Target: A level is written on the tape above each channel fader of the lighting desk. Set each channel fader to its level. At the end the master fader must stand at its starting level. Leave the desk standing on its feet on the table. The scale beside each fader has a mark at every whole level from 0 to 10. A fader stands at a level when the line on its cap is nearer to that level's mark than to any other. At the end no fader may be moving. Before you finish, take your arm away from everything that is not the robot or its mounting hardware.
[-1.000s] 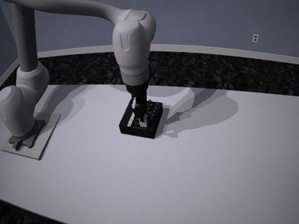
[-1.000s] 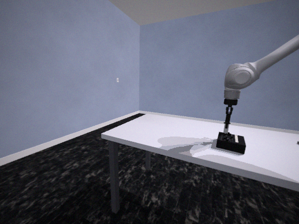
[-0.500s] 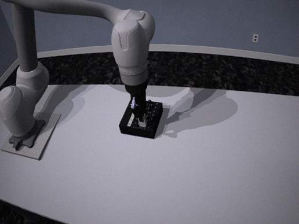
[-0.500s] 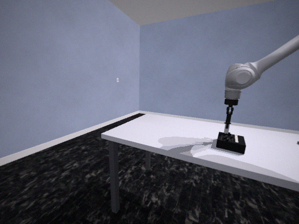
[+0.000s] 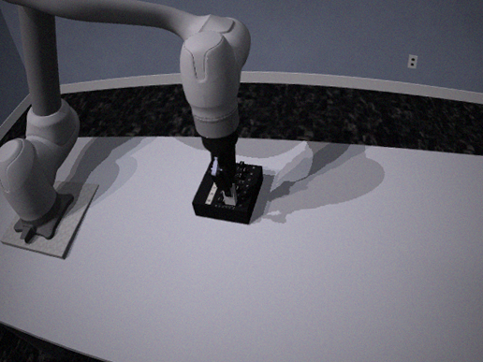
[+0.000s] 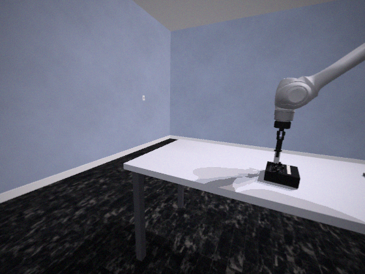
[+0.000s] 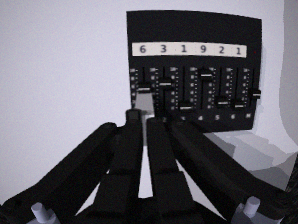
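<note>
The lighting desk (image 7: pixel 193 66) is a small black box standing flat on the white table; it also shows in the top view (image 5: pixel 228 194) and the exterior view (image 6: pixel 281 174). A white tape (image 7: pixel 189 50) across its top reads 6, 3, 1, 9, 2, 1 above six channel faders. A seventh fader (image 7: pixel 256 95) stands at the right end with no number. The leftmost fader cap (image 7: pixel 143 88) sits near mid-travel. The fourth cap (image 7: pixel 206 75) stands high, and the third (image 7: pixel 184 106) stands low. My gripper (image 7: pixel 144 104) (image 5: pixel 227 195) is shut and empty, its tips right at the leftmost cap from the low side; it points straight down onto the desk.
The arm's base stands on a grey plate (image 5: pixel 49 221) at the table's left. The table's front edge (image 6: pixel 248 199) lies close to the desk in the exterior view.
</note>
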You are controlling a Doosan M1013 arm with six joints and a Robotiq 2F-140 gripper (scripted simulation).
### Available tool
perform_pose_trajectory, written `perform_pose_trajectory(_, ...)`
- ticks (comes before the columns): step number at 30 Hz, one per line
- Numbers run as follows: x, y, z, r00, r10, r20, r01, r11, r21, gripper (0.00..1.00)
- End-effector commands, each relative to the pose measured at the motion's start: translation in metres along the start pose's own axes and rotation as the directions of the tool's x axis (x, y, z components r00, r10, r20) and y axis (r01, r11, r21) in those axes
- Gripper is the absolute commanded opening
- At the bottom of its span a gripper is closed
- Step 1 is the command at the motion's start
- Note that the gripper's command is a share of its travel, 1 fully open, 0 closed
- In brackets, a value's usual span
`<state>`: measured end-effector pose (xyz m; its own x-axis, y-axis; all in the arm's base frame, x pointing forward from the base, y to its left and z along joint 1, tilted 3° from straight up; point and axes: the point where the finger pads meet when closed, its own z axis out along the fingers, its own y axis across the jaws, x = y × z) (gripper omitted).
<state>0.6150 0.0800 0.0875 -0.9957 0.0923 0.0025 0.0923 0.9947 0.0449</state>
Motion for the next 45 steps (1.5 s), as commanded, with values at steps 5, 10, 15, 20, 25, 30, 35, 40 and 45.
perform_pose_trajectory(5,0.000,0.000,0.000,1.000,0.000,0.000,0.000,1.000,0.000,0.00)
perform_pose_trajectory(10,0.000,0.000,0.000,1.000,0.000,0.000,0.000,1.000,0.000,0.00)
perform_pose_trajectory(15,-0.002,0.000,0.000,1.000,0.000,0.000,0.000,1.000,0.000,0.00)
perform_pose_trajectory(20,-0.005,0.000,0.000,1.000,0.000,0.000,0.000,1.000,0.000,0.00)
perform_pose_trajectory(25,-0.006,0.000,0.000,1.000,0.000,0.000,0.000,1.000,0.000,0.00)
perform_pose_trajectory(30,-0.006,0.000,-0.001,1.000,0.000,0.000,0.000,1.000,0.000,0.00)
perform_pose_trajectory(35,-0.006,0.000,-0.006,1.000,0.000,0.000,0.000,1.000,0.000,0.00)
perform_pose_trajectory(40,-0.006,0.000,-0.020,1.000,0.000,0.000,0.000,1.000,0.000,0.00)
perform_pose_trajectory(45,-0.006,0.000,-0.034,1.000,0.000,0.000,0.000,1.000,0.000,0.00)
